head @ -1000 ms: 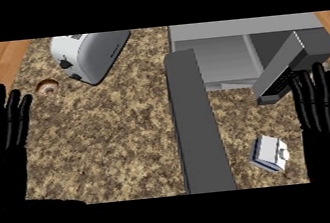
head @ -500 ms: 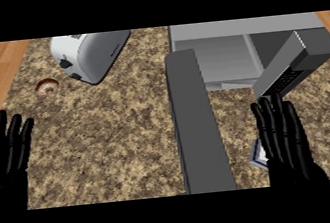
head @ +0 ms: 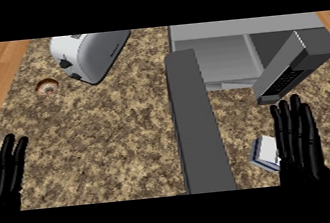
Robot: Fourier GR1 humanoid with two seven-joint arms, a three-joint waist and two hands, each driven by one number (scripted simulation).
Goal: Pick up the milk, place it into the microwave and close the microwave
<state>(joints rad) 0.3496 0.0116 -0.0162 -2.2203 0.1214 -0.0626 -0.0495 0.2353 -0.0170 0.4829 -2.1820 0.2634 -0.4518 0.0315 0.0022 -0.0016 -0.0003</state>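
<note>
Speckled brown granite tabletop fills most of the head view, wood floor either side. Largest item on it: grey microwave at top right, cavity facing the front, open. Microwave control panel on the right, keypad strip on its lower end. Long grey bar runs from beside the microwave down to the bottom edge; it's the microwave door, swung open.

White toaster top left, tilted diagonally. Small round brown thing just beside it, looks like a donut or bagel, not certain.

Right hand right of the bar, below the control panel, fingers straight and slightly apart, holding nothing. Left hand at the lower left edge, fingers up, straight and apart, resting.

Milk: small white-and-blue carton lying on the tabletop between the bar and the right hand, just beside that hand and partly hidden by its fingers. Contact or not, can't tell.

Step, my read: approach to pick, grasp not made. Next move calls for the right hand to shift left over the carton and curl round it, then lift up past the control panel into the cavity. Control panel edge sits close above, so clearance there is the risk.
</note>
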